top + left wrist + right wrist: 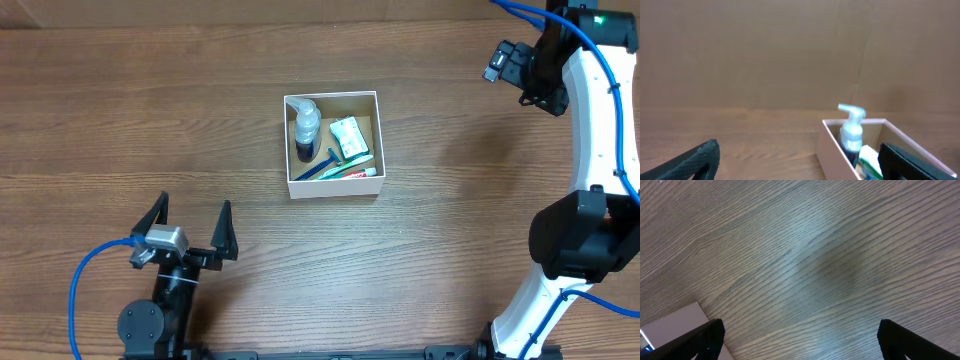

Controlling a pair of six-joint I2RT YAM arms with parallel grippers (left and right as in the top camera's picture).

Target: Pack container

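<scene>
At the middle of the overhead view, on the brown wood-grain table [150,100], sat the square, shallow, lidless cardboard container with white walls and a brown inside [335,186]. Inside it, a clear pump bottle with dark liquid in its lower part [306,128] stood upright by the left wall. A small green-white packet [349,137] lay to the right of the bottle. A blue toothbrush [318,168] and a white tube with red on it [355,172] lay along the wall nearest the bottom of the frame. The left gripper [193,215] hung at the lower left of that view, well apart from the container. Its two black fingers were spread wide with nothing between them. In the left wrist view the container filled the lower right, the pump head of the bottle standing above its rim. The right gripper [800,340] showed in its own wrist view as two black fingers in the bottom corners, splayed wide over bare wood and holding nothing. Overhead, the right arm rose white along the right edge to the upper right corner, far from the container.
</scene>
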